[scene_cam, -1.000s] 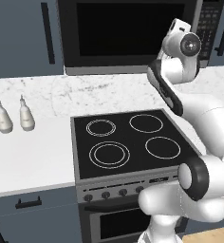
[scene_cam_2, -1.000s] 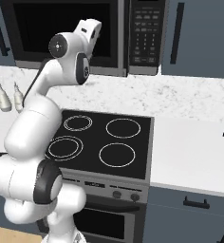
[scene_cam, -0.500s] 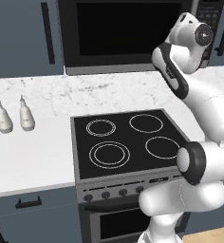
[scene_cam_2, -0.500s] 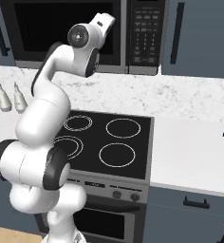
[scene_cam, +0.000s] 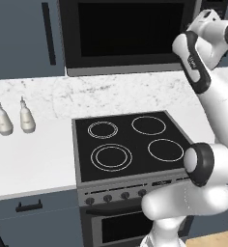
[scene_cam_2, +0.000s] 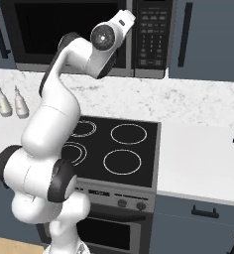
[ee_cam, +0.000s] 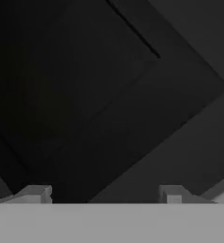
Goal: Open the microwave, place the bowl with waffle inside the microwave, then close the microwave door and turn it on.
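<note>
The arm is up high with the gripper (ee_cam: 104,197) nosed close against the black glass of the microwave door (scene_cam: 130,29), near its right edge beside the button panel (scene_cam_2: 152,32), jaws parted with nothing between them, the microwave (scene_cam_2: 84,34) slightly ajar.

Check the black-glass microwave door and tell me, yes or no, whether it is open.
Yes: the black-glass microwave door sits not quite flush in its grey steel frame, slightly open.
</note>
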Tool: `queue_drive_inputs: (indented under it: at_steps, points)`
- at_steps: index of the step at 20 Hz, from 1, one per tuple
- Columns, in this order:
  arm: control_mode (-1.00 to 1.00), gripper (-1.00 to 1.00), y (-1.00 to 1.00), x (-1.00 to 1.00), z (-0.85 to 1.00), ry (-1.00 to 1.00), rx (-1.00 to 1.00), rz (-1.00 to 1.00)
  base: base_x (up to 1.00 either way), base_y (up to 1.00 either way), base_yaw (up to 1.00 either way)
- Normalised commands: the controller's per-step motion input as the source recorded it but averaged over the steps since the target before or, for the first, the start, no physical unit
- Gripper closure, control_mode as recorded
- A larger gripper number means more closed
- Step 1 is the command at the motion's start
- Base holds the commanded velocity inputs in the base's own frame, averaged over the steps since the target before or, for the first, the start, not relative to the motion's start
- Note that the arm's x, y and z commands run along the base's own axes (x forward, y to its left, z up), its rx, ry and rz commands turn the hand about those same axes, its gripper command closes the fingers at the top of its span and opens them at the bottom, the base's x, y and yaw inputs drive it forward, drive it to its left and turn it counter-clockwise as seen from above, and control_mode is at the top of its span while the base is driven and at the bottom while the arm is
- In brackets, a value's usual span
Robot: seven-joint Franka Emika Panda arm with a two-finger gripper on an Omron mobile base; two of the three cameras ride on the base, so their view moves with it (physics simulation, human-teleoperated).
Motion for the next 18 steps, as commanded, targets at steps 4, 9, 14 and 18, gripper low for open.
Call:
queue_drive_inputs:
  at_steps: [4,9,14,18]
  points:
    - [-1.00,-1.00,-0.58,-1.00,-0.26,0.00,0.03,0.01,0.00,0.00,0.00]
    - [-1.00,-1.00,-0.71,-1.00,-0.47,0.00,-0.01,0.13,0.00,0.00,0.00]
    - [-1.00,-1.00,-0.79,-1.00,-0.61,-0.14,-0.11,0.14,0.00,0.00,0.00]
    - [-1.00,1.00,-0.33,-0.66,-0.62,-0.22,-0.11,0.10,0.00,0.00,0.00]
